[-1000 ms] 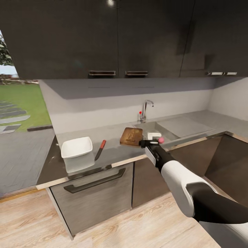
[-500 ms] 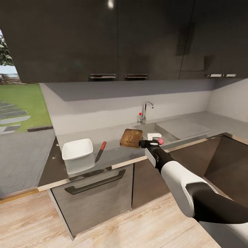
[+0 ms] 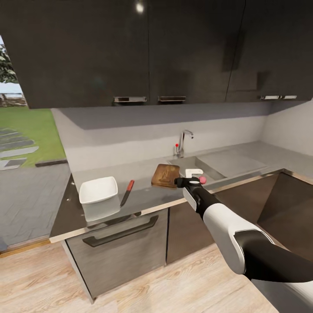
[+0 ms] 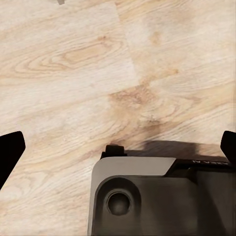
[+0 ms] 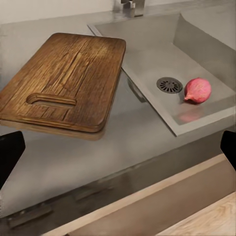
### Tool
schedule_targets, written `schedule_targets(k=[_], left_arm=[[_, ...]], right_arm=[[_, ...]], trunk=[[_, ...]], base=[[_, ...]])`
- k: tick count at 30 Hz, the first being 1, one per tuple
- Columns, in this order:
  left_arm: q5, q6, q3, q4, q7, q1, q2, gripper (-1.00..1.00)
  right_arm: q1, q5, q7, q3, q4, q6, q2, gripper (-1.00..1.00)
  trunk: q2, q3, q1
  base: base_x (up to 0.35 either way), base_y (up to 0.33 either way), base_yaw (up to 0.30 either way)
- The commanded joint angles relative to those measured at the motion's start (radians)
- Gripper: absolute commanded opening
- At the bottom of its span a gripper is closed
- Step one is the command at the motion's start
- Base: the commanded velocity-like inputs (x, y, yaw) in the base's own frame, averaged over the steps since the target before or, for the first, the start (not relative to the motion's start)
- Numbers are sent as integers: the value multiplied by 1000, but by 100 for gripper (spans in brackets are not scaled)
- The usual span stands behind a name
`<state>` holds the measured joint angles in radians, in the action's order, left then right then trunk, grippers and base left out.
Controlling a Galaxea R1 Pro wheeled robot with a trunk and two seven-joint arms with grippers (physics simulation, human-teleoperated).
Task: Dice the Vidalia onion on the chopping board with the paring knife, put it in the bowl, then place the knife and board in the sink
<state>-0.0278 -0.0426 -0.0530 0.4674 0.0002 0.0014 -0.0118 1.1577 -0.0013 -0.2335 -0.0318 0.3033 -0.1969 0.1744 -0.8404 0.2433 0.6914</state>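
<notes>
Now we hold our right gripper, fingers wide, above the counter's edge, near the onion in the sink beside the board.

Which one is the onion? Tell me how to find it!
Find the grey sink set in the long countertop, under the shiny tap. Look down inside the basin, right beside the round drain. The Vidalia onion is the small pinkish-red ball, the sole colourful thing in there.
</notes>
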Motion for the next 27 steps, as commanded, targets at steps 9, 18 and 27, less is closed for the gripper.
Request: schedule_targets(k=[9,18,27], left_arm=[[-6,-1,-2,2,-3,0,-2,100],[-6,-1,-2,2,-3,0,-3,100],[-6,-1,-2,1,-3,0,-3,100]], right_arm=[[0,0,-4,-4,-3,-8,0,100],[0,0,-4,-5,-6,-10,0,100],[0,0,-4,-5,-7,-12,0,100]], trunk=[[62,-27,-34],[125,-55,-69],[188,-82,-103]], base=[[0,0,0],[0,0,0],[0,0,129]])
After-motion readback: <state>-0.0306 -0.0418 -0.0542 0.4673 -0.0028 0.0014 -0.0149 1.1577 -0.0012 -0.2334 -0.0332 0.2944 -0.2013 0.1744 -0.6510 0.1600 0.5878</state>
